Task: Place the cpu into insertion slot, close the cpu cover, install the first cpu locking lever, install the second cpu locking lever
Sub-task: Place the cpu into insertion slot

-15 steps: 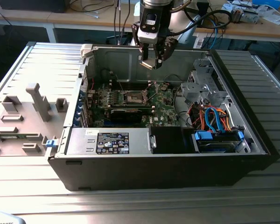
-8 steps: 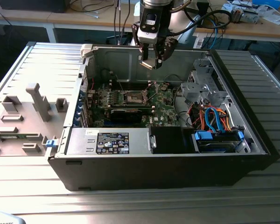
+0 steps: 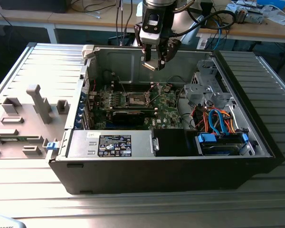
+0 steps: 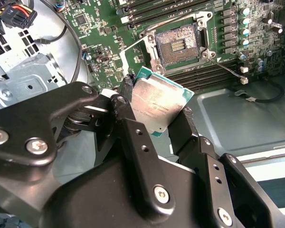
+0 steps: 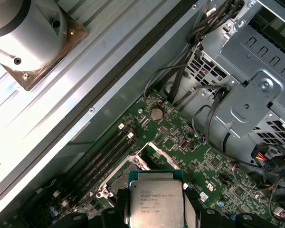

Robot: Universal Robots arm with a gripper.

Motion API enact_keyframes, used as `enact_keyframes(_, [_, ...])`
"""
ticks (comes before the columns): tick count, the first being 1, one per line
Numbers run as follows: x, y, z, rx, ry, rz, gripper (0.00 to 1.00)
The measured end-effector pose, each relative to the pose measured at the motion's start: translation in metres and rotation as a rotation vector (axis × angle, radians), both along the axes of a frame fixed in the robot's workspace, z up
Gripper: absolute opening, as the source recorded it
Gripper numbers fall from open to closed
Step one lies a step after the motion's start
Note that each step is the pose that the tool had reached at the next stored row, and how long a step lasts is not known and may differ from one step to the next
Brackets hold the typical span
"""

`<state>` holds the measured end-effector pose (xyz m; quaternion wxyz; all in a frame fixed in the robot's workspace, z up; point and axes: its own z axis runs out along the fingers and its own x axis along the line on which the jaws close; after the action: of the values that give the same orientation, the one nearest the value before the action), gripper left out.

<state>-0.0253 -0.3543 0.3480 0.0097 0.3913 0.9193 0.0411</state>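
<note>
Carrying the cpu (image 3: 149, 66) toward the open insertion slot (image 3: 135, 99), claw clamped on the chip's edges.

In the exterior view, the gripper (image 3: 153, 64) hangs over the open computer case (image 3: 128, 59) and holds the cpu clear above the motherboard (image 3: 167, 107), at about one o'clock from the slot. In the second wrist view, the two fingers (image 4: 133, 137) pinch opposite edges of the cpu, which sits tilted. Beyond it the slot lies bare, with the cpu cover (image 4: 134, 56) swung up beside it. In the first wrist view, the chip's metal top faces the camera and partly hides the slot behind it. Doing this step well likely means levelling the chip, squaring its corners to the slot's rim, and lowering it straight without sliding, since the contacts look delicate.
</note>
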Motion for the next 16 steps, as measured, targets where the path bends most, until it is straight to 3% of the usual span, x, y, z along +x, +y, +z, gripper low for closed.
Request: enact_keyframes(16, [0.0000, 0.0000, -0.0002, 0.0000, 0.0000, -0.007, 0.55])
